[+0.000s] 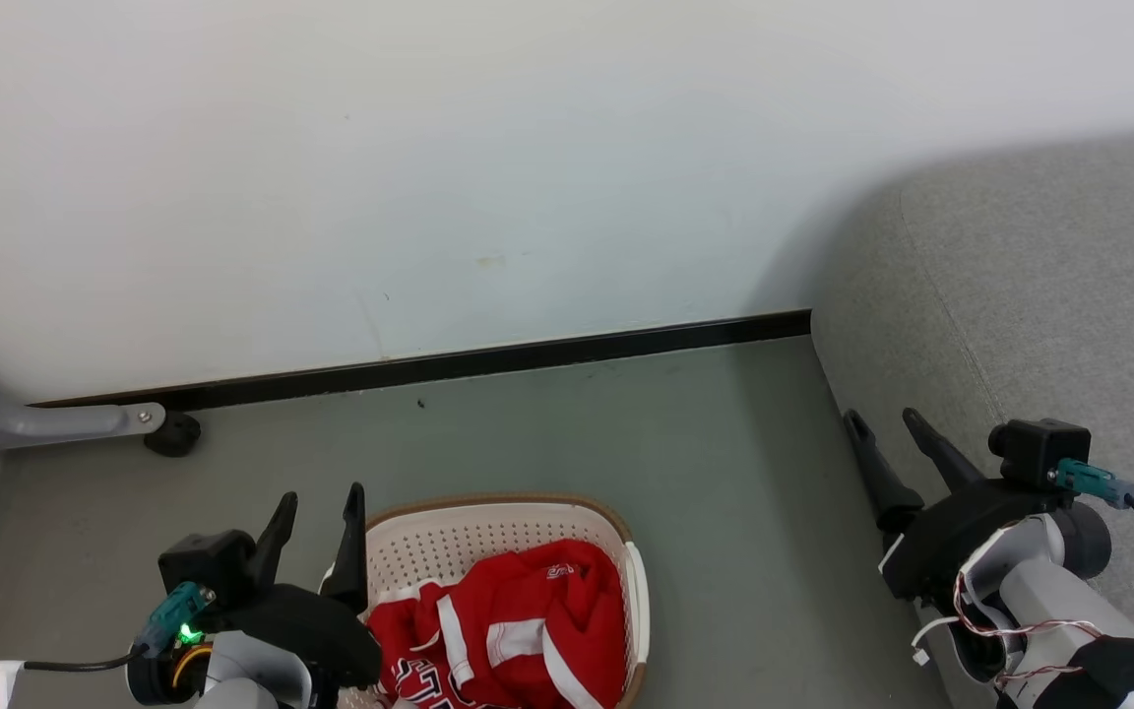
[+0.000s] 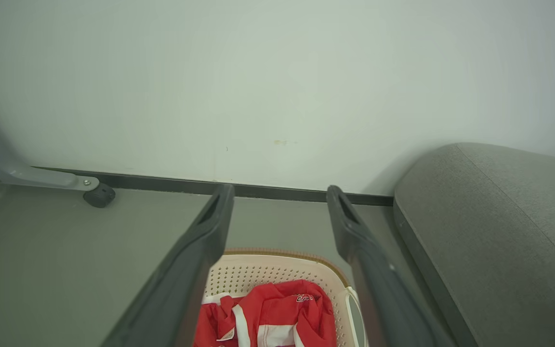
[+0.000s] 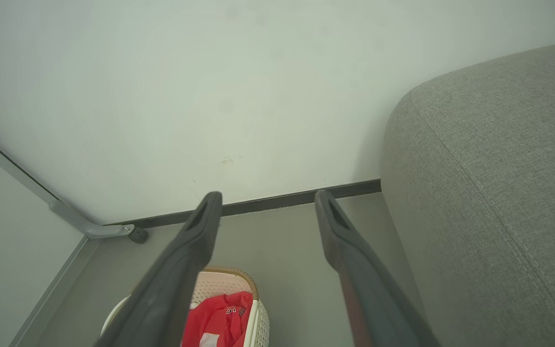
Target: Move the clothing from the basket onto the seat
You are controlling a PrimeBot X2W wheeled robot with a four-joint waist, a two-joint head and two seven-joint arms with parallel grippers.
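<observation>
Both claws stand wide apart w/ nothing btw the fingers: left gripper (image 1: pixel 321 497) is at the left edge of the basket (image 1: pixel 488 527), right gripper (image 1: pixel 885 418) is just beside the front of the seat (image 1: pixel 1049 295), well apart from the basket.

Floor (image 1: pixel 626 443) is plain matte grey-green w/ a few specks. Pale wall (image 1: pixel 429 148) behind, black skirting (image 1: pixel 528 356) along its foot. Grey metal leg (image 1: pixel 55 423) w/ black foot (image 1: pixel 171 433) at far left. Seat is grey fabric w/ rounded corner and stitched seam, right of the basket, bare floor btw them.

Clothing (image 1: pixel 528 611) lies crumpled inside the basket: red w/ white stripe trim, small logo on top, black white-edged characters partly visible at the bottom edge. Basket's far perforated wall shows above it.
</observation>
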